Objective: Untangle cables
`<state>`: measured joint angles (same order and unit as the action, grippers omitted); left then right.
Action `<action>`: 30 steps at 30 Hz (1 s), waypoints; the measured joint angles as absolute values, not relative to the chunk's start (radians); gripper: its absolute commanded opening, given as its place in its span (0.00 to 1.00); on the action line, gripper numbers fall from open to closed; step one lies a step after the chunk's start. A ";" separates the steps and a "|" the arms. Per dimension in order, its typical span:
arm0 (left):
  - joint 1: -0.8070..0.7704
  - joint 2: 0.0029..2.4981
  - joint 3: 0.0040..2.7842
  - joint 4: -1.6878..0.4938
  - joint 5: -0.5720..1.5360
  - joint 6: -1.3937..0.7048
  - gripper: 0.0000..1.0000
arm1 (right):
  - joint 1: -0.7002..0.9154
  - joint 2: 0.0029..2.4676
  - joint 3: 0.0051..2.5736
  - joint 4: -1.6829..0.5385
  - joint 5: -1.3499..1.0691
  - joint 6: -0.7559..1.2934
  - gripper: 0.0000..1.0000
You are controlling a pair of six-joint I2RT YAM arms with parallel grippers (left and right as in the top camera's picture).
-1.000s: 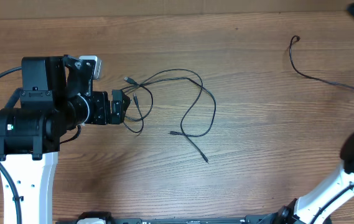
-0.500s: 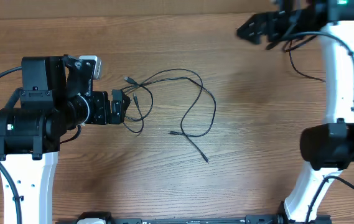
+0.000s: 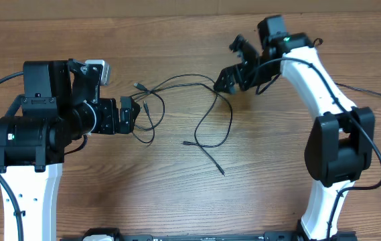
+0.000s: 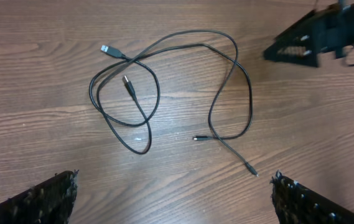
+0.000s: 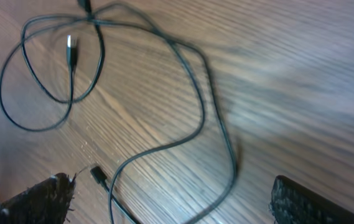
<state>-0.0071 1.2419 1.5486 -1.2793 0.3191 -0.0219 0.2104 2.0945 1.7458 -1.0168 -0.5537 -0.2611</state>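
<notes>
Plainly, left fingers [image 4: 46,199] and right fingers [image 5: 40,199] gape wide, gripping nothing

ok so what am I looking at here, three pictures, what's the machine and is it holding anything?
Two robot arms at a wooden table, each ending in a two-finger gripper. One picture looks straight down from above; the other two come from cameras on the left and right wrists. On the table lies a tangle of thin black cables; one more cord lies far right. The left gripper and right gripper are both open, holding nothing.
</notes>
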 measured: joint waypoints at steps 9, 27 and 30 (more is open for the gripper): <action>-0.007 1.242 1.549 -1.279 0.319 -0.022 1.00 | 0.318 2.096 1.600 -0.678 -0.571 -0.077 1.00; -0.007 1.242 1.549 -1.279 0.319 -0.022 0.99 | 0.341 2.096 1.581 -0.575 -0.331 0.045 0.95; -0.007 1.242 1.549 -1.279 0.319 -0.022 1.00 | 0.341 2.100 1.581 -0.551 -0.371 0.041 0.92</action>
<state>-0.0071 1.2419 1.5486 -1.2793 0.3191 -0.0219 0.3408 2.1002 1.5806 -0.5514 -0.3710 0.0410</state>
